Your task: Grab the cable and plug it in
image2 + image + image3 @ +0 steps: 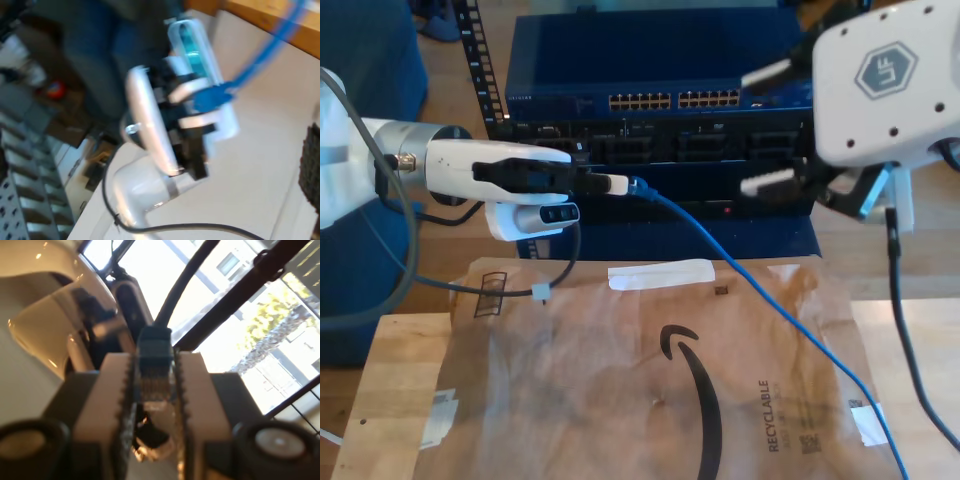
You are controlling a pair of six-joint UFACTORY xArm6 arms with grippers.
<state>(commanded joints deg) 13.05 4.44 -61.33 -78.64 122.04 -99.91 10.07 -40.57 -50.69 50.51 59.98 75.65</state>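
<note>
The bright blue cable [760, 300] runs from the exterior view's lower right up to its plug [636, 187]. My first gripper [618, 185], reaching in from the exterior view's left, is shut on that plug. In the first wrist view the plug [155, 352] sits clamped between the white serrated fingers [115, 390] of my first gripper [155, 367]. The second wrist view looks at my first gripper [210, 102] holding the plug, with the cable [262, 57] trailing away. My second gripper [770, 130] hangs open at the exterior view's right, in front of the rack, holding nothing.
A dark blue network switch [560, 60] with rows of ports [670, 100] stands at the back, just behind the plug. Brown paper packaging [650, 380] with a white tape strip [660, 273] covers the wooden table. Grey arm cables [560, 260] hang below the first arm.
</note>
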